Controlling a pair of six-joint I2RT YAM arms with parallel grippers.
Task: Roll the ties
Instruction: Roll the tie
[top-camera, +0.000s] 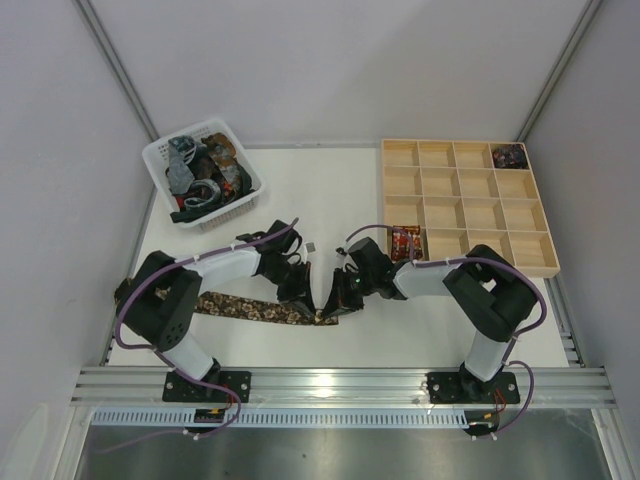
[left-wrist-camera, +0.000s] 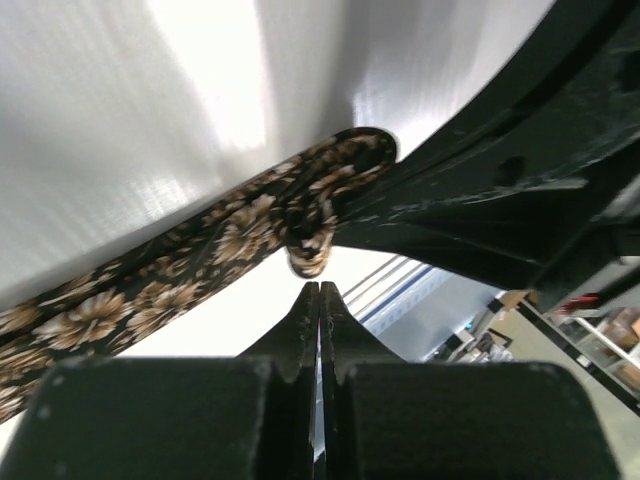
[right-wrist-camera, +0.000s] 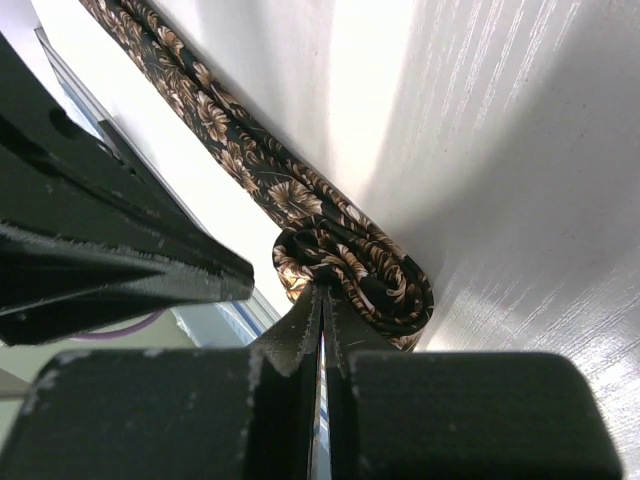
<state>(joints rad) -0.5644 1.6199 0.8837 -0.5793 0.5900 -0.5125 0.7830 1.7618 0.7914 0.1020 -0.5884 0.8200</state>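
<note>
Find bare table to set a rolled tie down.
Free: table between basket and tray, bar one small grey bit; also the front strip between the arm bases. Crowded: front centre, where left hand and right hand meet at the tie.

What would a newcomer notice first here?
A brown floral tie lies along the table's near edge, its end curled into a roll where the left gripper and right gripper meet. A white basket of tangled ties sits far left, a wooden grid tray far right.
</note>
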